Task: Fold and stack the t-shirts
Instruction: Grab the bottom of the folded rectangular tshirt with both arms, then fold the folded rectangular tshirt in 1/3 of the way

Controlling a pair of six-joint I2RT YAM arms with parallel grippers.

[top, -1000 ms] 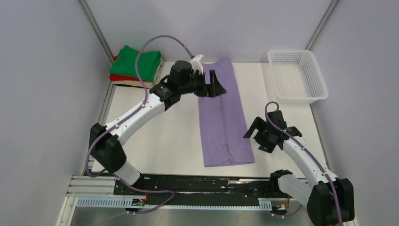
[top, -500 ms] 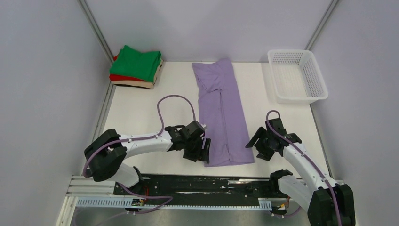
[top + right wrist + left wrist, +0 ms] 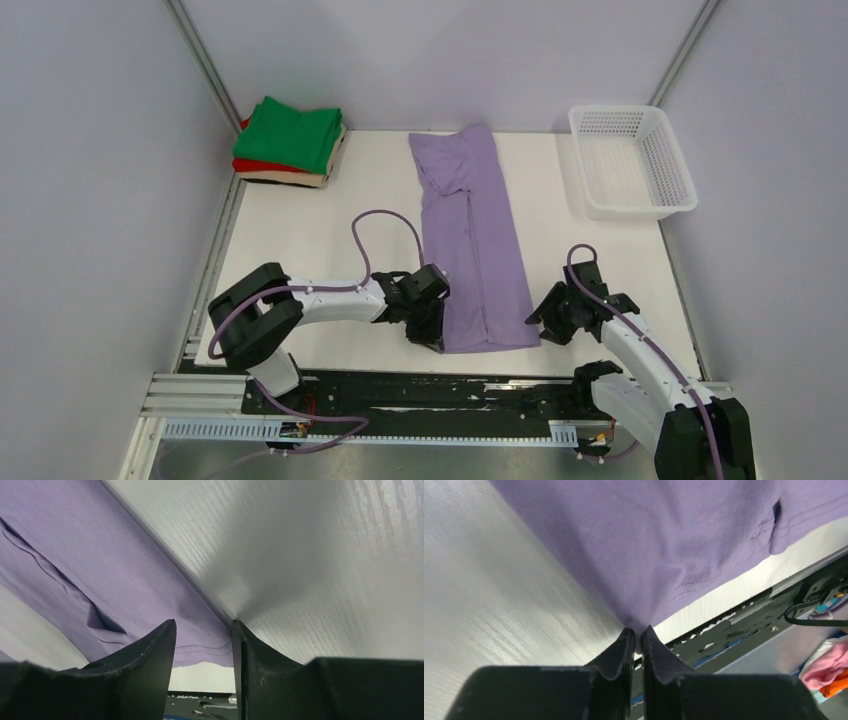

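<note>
Lavender cloth lay in a long narrow strip down the middle of the surface (image 3: 320, 240). This was the purple shirt (image 3: 470, 250), its sides turned in, its collar end far from the arm bases and its hem (image 3: 200, 647) nearest them. The left hand (image 3: 436, 335) sat at the shirt's near-left corner. Its wrist view showed the fingers (image 3: 616, 652) pressed together with that corner pinched between them, the cloth drawn into a small peak. The right hand (image 3: 541, 324) sat at the shirt's near-right corner with its fingers (image 3: 150, 665) parted. The hem corner lay in the gap between them and nothing was gripped.

The step in hand looked to be taking both near corners so the hem could be carried over toward the collar. To do it well, the right hand would need to close on every layer at its corner, not just the top one. Its hold should also sit as near the edge as the left hand's. Both hands should then lift level and together, keeping the hem taut between them, so the fold lands square rather than skewed. A shallow pinch would risk slipping.

Well off to the left of the shirt's collar end sat the folded pile: a green shirt (image 3: 290, 132) on a red one (image 3: 262, 165) on a beige one (image 3: 285, 179). The basket (image 3: 640, 211) stood to the right of the collar end.
</note>
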